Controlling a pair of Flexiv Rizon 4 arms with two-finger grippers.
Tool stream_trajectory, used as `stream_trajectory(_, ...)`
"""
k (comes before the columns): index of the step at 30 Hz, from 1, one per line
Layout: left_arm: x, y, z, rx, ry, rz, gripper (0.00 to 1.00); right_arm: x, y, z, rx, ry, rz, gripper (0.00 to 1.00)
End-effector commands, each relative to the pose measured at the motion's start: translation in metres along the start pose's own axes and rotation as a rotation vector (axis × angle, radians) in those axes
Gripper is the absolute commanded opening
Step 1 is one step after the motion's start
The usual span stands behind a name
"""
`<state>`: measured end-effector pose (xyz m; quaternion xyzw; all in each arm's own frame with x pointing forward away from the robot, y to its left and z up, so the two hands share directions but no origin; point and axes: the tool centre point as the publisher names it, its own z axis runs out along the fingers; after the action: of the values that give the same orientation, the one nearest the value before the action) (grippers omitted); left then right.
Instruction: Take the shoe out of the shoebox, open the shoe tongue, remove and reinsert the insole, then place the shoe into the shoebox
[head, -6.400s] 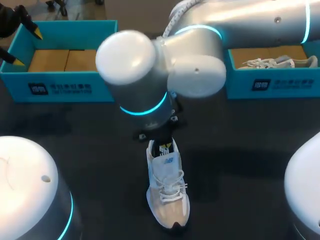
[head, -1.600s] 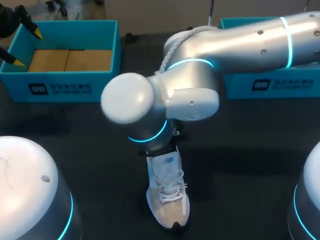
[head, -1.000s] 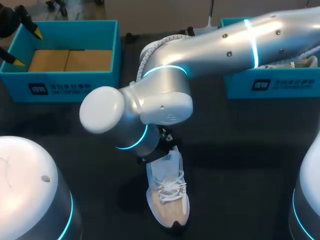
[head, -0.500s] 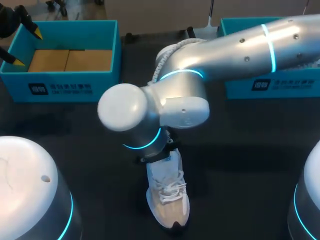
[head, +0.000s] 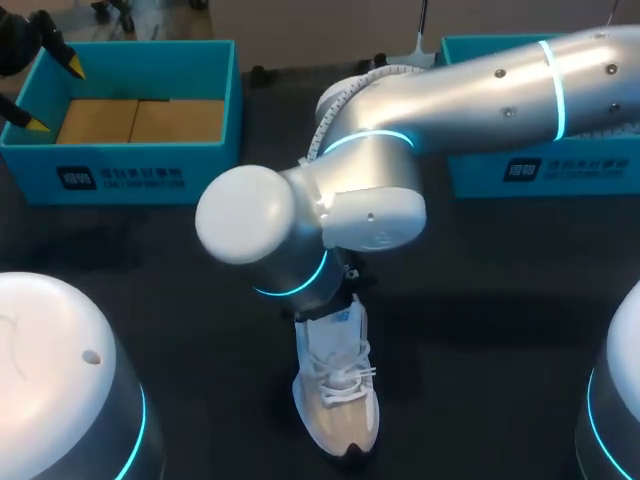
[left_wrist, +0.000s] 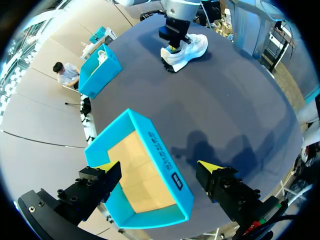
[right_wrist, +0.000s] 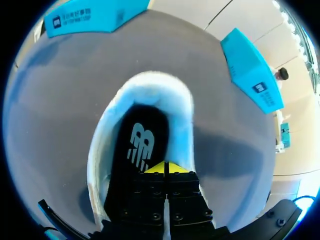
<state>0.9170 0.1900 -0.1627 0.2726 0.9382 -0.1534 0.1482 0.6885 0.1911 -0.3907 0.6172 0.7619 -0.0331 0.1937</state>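
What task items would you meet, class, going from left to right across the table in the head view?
empty shoebox → white shoe → second shoebox

The shoe (head: 335, 390) lay on the table (head: 480, 330). The left shoebox (head: 140, 160) stood behind it to the left, the right shoebox (head: 530, 170) behind it to the right. The right gripper (right_wrist: 165, 167) was over its heel end.

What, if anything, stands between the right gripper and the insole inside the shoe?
Nothing visible: the right gripper, tips together, hangs in the opening of the shoe, directly over the dark insole.
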Motion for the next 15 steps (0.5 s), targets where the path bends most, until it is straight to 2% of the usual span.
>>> stream_trajectory(1, 0.001, 0.0, 0.0, -0.003, 0.001, 0.001, 1.0, 0.025, -0.002, 0.03, 0.046, -0.036, 0.295, 0.0)
stream_trajectory(5, 0.001, 0.0, 0.0, -0.003, 0.001, 0.001, 1.0, 0.032, -0.007, 0.036, 0.072, 0.013, 0.302, 0.0)
stream_trajectory(9, 0.001, 0.0, 0.0, -0.003, 0.001, 0.001, 1.0, 0.033, -0.011, 0.029, 0.074, 0.049, 0.297, 0.0)
stream_trajectory(11, 0.001, 0.0, 0.0, -0.003, 0.001, 0.001, 1.0, 0.032, -0.013, 0.022, 0.065, 0.088, 0.287, 0.0)
stream_trajectory(15, 0.001, 0.0, 0.0, -0.003, 0.001, 0.001, 1.0, 0.026, -0.012, 0.007, 0.053, 0.103, 0.278, 0.0)
